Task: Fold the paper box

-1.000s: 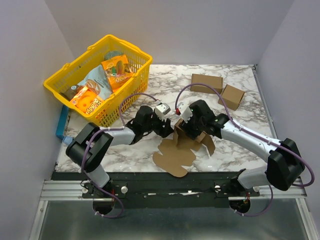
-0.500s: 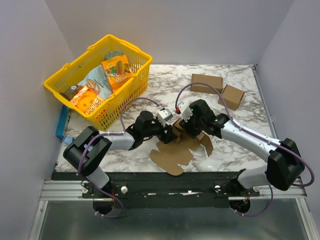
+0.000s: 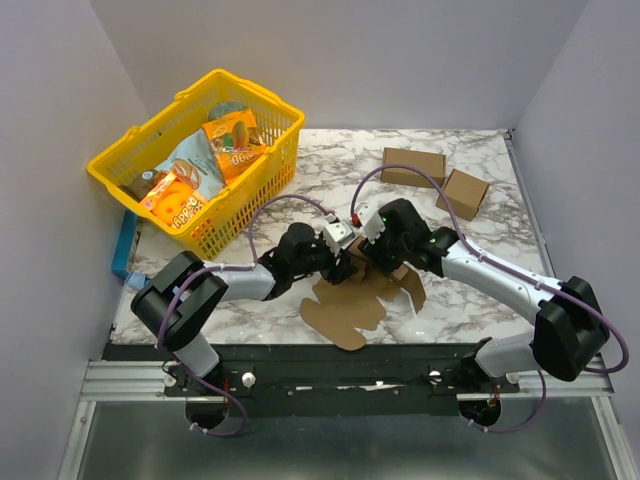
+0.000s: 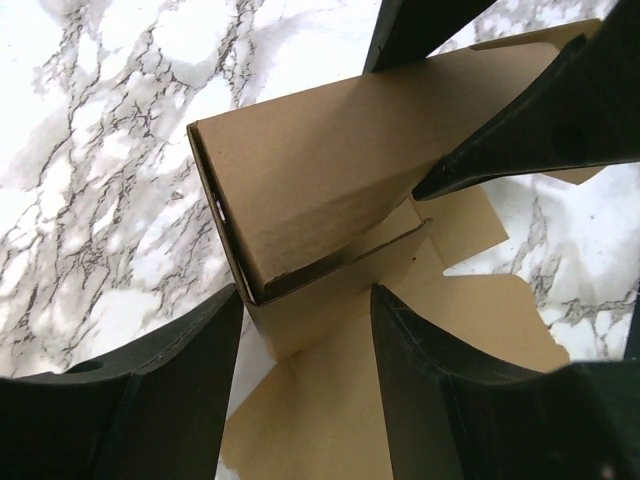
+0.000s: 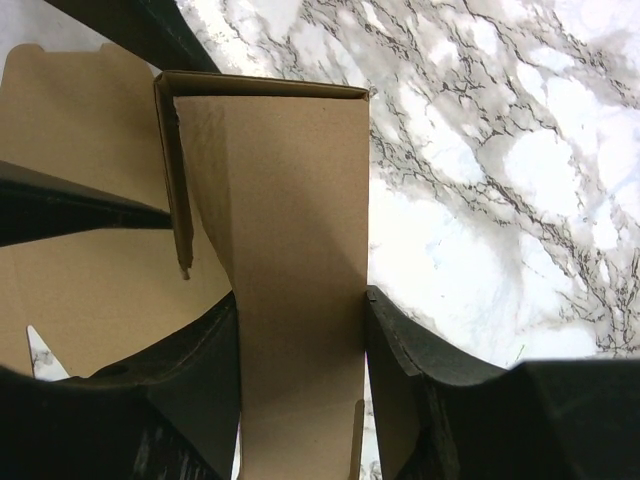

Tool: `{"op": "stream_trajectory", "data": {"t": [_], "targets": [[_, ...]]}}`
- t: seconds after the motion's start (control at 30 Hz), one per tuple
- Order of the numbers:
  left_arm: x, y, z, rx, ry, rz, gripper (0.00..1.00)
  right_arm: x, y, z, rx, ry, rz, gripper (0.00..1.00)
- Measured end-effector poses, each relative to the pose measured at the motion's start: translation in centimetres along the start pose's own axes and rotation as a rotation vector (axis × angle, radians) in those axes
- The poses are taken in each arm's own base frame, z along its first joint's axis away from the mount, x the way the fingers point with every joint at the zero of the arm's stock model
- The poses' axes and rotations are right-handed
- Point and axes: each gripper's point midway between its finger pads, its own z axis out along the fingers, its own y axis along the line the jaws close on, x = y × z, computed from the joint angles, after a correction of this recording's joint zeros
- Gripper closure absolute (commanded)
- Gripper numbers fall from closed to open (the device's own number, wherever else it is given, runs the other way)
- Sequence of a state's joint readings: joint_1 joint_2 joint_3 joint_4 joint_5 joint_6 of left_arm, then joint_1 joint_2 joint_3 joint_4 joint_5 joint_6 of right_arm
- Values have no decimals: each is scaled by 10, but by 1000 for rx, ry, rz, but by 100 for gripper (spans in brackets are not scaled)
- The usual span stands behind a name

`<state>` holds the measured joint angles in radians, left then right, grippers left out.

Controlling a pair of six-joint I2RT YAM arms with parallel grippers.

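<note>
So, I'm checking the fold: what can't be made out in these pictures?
- Top view: the box's raised wall, hidden beneath the left pincer and right pincer.
- Left wrist: its near flaps, cut off by the bottom edge and fingers.
- Right wrist: the wall's lower end, cut off by the bottom edge.
- Top view: labels on packets in the basket, too small.

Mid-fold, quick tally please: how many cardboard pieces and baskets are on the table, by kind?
Unfinished paper box: 1
Closed cardboard cuboids: 2 (long cuboid, squarish cuboid)
Yellow basket: 1
Total: 4
</note>
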<state>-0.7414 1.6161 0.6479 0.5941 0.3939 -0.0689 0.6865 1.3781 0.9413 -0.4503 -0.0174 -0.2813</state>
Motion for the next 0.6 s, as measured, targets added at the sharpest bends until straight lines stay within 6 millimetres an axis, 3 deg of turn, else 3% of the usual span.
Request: {"op": "stream_trajectory", "data": {"t": [0.37,0.6], "targets": [[8,8,9,-81,9,51,44,0,0,0,1,-1,3,46],[13,16,13,-137,15,71,60,-1,2,0,-11,-3,17,44]]}}
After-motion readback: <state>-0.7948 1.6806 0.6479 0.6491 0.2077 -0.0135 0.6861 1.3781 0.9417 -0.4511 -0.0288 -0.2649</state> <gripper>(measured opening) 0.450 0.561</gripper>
